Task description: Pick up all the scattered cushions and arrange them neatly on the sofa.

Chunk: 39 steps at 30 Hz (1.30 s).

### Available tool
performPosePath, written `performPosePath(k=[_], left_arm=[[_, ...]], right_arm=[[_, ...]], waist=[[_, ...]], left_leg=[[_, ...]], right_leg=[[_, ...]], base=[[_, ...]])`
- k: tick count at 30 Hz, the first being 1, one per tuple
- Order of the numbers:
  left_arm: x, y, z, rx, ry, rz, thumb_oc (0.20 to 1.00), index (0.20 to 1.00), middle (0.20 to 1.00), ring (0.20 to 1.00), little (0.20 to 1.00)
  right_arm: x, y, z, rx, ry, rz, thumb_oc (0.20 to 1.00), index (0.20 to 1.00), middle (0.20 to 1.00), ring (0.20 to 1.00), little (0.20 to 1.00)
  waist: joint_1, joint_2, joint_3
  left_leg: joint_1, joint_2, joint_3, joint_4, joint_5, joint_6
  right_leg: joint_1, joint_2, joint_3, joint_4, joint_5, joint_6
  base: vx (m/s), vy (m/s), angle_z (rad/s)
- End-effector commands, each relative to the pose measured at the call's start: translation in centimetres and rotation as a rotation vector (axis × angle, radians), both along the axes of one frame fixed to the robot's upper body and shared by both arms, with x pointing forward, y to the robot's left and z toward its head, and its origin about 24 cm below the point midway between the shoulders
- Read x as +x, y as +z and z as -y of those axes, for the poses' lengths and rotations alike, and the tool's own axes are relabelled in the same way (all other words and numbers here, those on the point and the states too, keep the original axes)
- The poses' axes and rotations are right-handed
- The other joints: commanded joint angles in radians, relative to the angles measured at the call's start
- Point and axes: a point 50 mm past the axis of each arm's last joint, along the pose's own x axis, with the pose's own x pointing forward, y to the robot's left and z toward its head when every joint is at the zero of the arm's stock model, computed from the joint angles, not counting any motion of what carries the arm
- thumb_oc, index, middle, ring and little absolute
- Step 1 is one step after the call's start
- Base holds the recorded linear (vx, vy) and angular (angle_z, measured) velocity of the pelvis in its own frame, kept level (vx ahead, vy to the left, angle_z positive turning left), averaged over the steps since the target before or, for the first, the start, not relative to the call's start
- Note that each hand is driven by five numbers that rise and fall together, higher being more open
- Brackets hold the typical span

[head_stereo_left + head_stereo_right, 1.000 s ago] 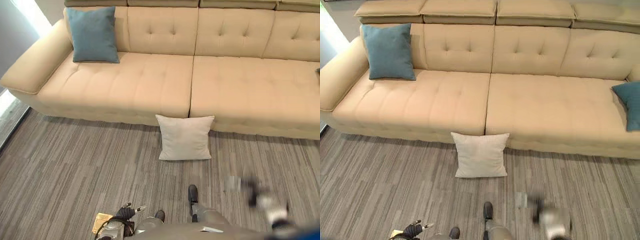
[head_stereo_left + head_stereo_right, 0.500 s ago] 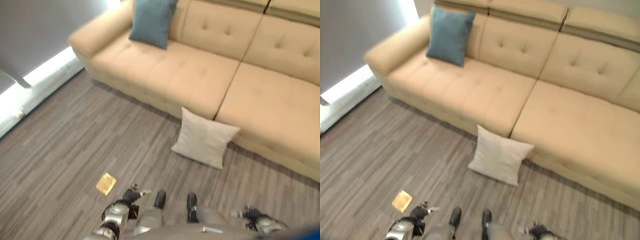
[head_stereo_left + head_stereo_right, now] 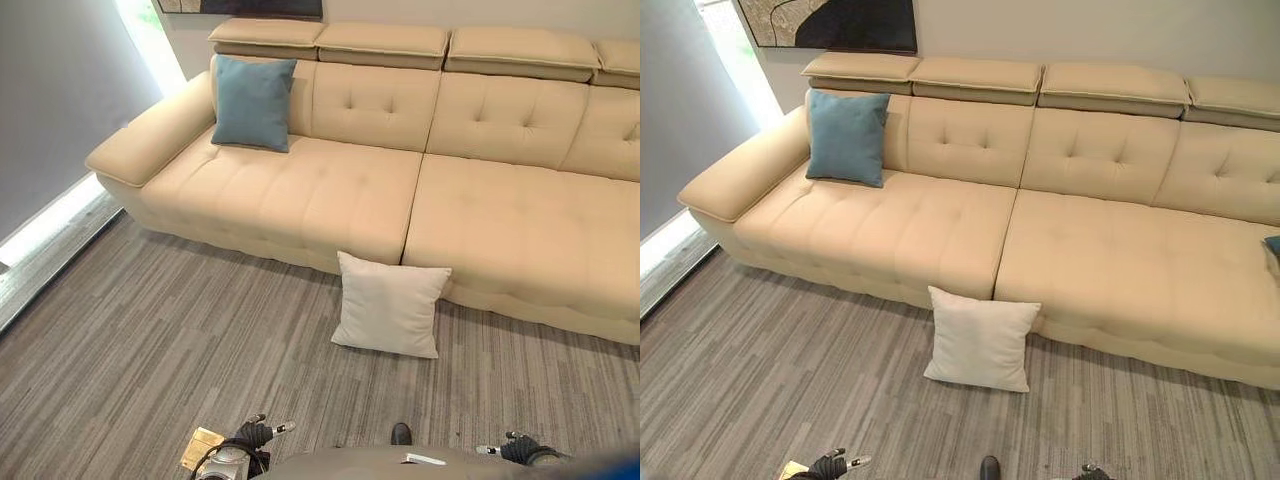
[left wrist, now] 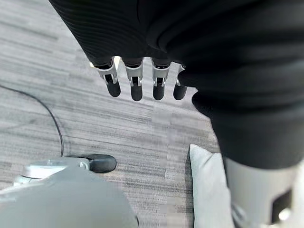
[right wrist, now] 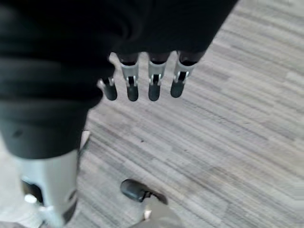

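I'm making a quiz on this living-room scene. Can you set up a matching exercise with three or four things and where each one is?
Things:
1. white cushion
2. blue cushion
3. small yellow item
4. left hand

Places or states:
A. flat on the floor beside the robot's left hand
B. propped against the backrest at the sofa's left end
C. on the floor, leaning on the sofa's front edge
D. low at the robot's side, fingers straight, holding nothing

Pairs: 1-C, 2-B, 3-A, 4-D
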Motion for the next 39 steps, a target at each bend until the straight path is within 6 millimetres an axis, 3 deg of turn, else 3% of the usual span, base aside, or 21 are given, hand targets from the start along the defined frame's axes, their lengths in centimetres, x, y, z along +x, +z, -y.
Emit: performPosePath(k=[1,7,10,13,17,21,26,28,29,30,32,36,37,39], left_arm=[[0.9,0.2,-0.2,0.018,-0.013,0.015,1.0,1.0,1.0,1.0,1.0],[1.6,0.6,-0.9,0.021,0.022,0.058,1.0,1.0,1.0,1.0,1.0],[3.0,1.3,-1.7,0.024,0.068,0.138,1.0,1.0,1.0,1.0,1.0],[5.7,2.7,-1.9,0.001,0.095,0.277,1.0,1.0,1.0,1.0,1.0],[6.9,3.2,-1.1,-0.023,0.082,0.326,1.0,1.0,1.0,1.0,1.0],[6.4,2.8,-0.9,-0.017,0.069,0.292,1.0,1.0,1.0,1.0,1.0],[3.7,1.5,-2.0,0.025,0.083,0.153,1.0,1.0,1.0,1.0,1.0],[2.2,1.1,-2.8,0.054,0.096,0.088,1.0,1.0,1.0,1.0,1.0],[1.5,1.0,-3.3,0.071,0.106,0.061,1.0,1.0,1.0,1.0,1.0],[1.5,1.0,-3.3,0.071,0.106,0.062,1.0,1.0,1.0,1.0,1.0],[1.1,1.1,-4.0,0.09,0.122,0.047,1.0,1.0,1.0,1.0,1.0],[0.8,1.1,-4.4,0.096,0.14,0.05,1.0,1.0,1.0,1.0,1.0],[0.9,1.2,-4.3,0.093,0.143,0.057,1.0,1.0,1.0,1.0,1.0],[1.1,1.2,-4.3,0.093,0.133,0.058,1.0,1.0,1.0,1.0,1.0]], right_arm=[[0.8,0.3,0.5,-0.031,0.027,0.007,1.0,1.0,1.0,1.0,1.0],[2.3,0.9,1.2,-0.039,0.024,0.074,1.0,1.0,1.0,1.0,1.0],[4.5,1.8,1.3,-0.018,0.011,0.184,1.0,1.0,1.0,1.0,1.0],[7.2,2.8,0.7,0.02,0.044,0.299,1.0,1.0,1.0,1.0,1.0],[7.8,2.4,-0.9,0.056,0.092,0.297,1.0,1.0,1.0,1.0,1.0],[7.3,1.7,-2.0,0.071,0.113,0.255,1.0,1.0,1.0,1.0,1.0],[6.2,0.8,-2.9,0.066,0.127,0.177,1.0,1.0,1.0,1.0,1.0],[5.9,0.6,-3.1,0.064,0.123,0.157,1.0,1.0,1.0,1.0,1.0],[5.9,0.6,-3.1,0.06,0.127,0.152,1.0,1.0,1.0,1.0,1.0],[5.9,0.6,-3.1,0.06,0.127,0.152,1.0,1.0,1.0,1.0,1.0],[6.0,0.7,-3.2,0.057,0.133,0.158,1.0,1.0,1.0,1.0,1.0],[6.0,0.7,-3.1,0.054,0.14,0.164,1.0,1.0,1.0,1.0,1.0],[6.2,0.8,-3.1,0.055,0.144,0.169,1.0,1.0,1.0,1.0,1.0],[6.0,0.8,-3.0,0.059,0.136,0.166,1.0,1.0,1.0,1.0,1.0]], waist=[[-0.004,-0.02,-0.003],[0.003,-0.021,-0.006],[0.011,-0.028,-0.008],[0.017,-0.035,-0.004],[0.024,-0.041,0.001],[0.033,-0.047,0.004],[0.067,-0.065,0.027],[0.078,-0.065,0.04],[0.082,-0.061,0.052],[0.082,-0.061,0.051],[0.078,-0.045,0.075],[0.063,-0.045,0.074],[0.049,-0.05,0.083],[0.035,-0.058,0.086]], left_leg=[[-0.069,-0.038,-0.063,-0.02,0.024,-0.022],[-0.064,-0.037,-0.062,-0.02,0.022,-0.021],[-0.059,-0.036,-0.061,-0.02,0.02,-0.019],[-0.058,-0.035,-0.056,-0.02,0.022,-0.014],[-0.063,-0.034,-0.054,-0.02,0.024,-0.011],[-0.063,-0.034,-0.053,-0.02,0.021,-0.005],[-0.088,-0.041,-0.064,0.019,0.011,0.019],[-0.109,-0.052,-0.078,0.054,0.001,0.036],[-0.114,-0.061,-0.091,0.075,0.003,0.044],[-0.116,-0.061,-0.09,0.076,0.002,0.044],[-0.108,-0.057,-0.109,0.089,0.004,0.054],[-0.052,-0.057,-0.142,0.047,0.011,0.055],[-0.011,-0.064,-0.169,0.023,0.004,0.057],[0.014,-0.073,-0.2,0.018,-0.01,0.052]], right_leg=[[0.083,-0.011,0.017,0.011,-0.015,0.038],[0.086,-0.012,0.011,0.011,-0.016,0.04],[0.09,-0.015,0.01,0.011,-0.014,0.043],[0.086,-0.02,0.009,0.011,-0.006,0.048],[0.082,-0.026,0.011,0.011,0.002,0.05],[0.076,-0.03,0.018,0.011,0.008,0.054],[0.041,-0.048,0.049,0.072,0.011,0.061],[-0.005,-0.053,0.061,0.168,0.002,0.069],[-0.051,-0.058,0.064,0.258,0.03,0.079],[-0.053,-0.058,0.065,0.26,0.03,0.079],[-0.123,-0.046,0.067,0.4,0.06,0.082],[-0.17,0.007,0.051,0.32,0.025,0.066],[-0.194,0.035,0.054,0.229,0.038,0.067],[-0.187,0.043,0.08,0.167,0.051,0.071]], base=[[0.0,0.0,0.0],[0.0,0.0,0.0],[0.0,0.0,0.0],[-0.01,0.029,-0.01],[0.0,0.031,-0.01],[0.01,0.049,-0.05],[-0.02,0.085,-0.17],[-0.03,0.152,-0.21],[-0.03,0.125,-0.21],[-0.03,0.129,-0.25],[0.02,0.113,-0.2],[0.17,0.012,-0.12],[0.29,-0.059,0.12],[0.25,-0.087,0.1]])
